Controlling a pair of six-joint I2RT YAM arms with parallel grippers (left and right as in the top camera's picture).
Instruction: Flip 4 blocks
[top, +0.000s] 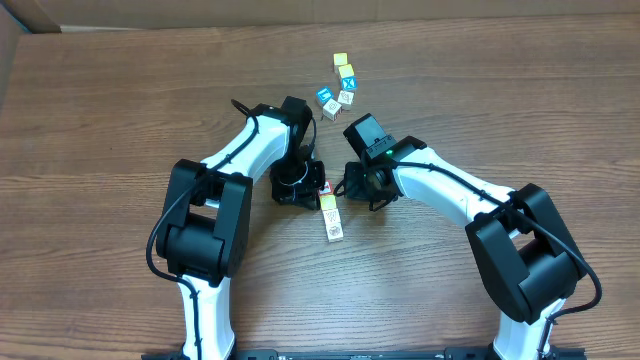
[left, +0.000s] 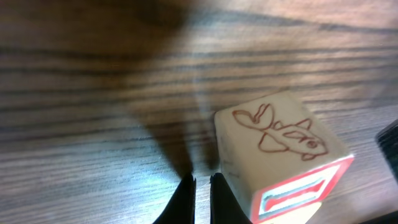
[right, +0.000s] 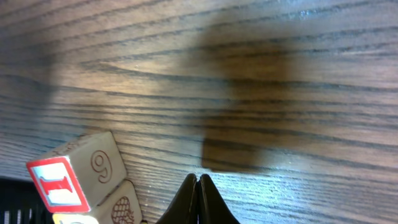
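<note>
**Overhead.** The four blocks (top: 330, 212) lie in a short line, touching end to end, on the table (top: 100, 120). The red-faced block (top: 325, 187) is at the far end. The left gripper (top: 312, 188) is just beside that end, and the right gripper (top: 345, 187) is near it on the other side. The yellow and blue cubes (top: 341, 84) sit well apart, further back. Risk: both arms crowd one end of the line, so a sideways move by either could scatter the row or bump the other wrist.

**Left wrist.** Jaws together, nothing between them, tips low over the wood. The red-faced block, fish print toward the camera, is just right of the fingertips (left: 186, 196). Risk: closed tips can only push. A low push would likely slide the block rather than roll it, and would shove its neighbour.

**Right wrist.** Jaws together, empty. The red-faced block is at lower left, resting against a neighbouring block (right: 121, 210). Risk: the two may move as a pair, so one flip could disturb both.
</note>
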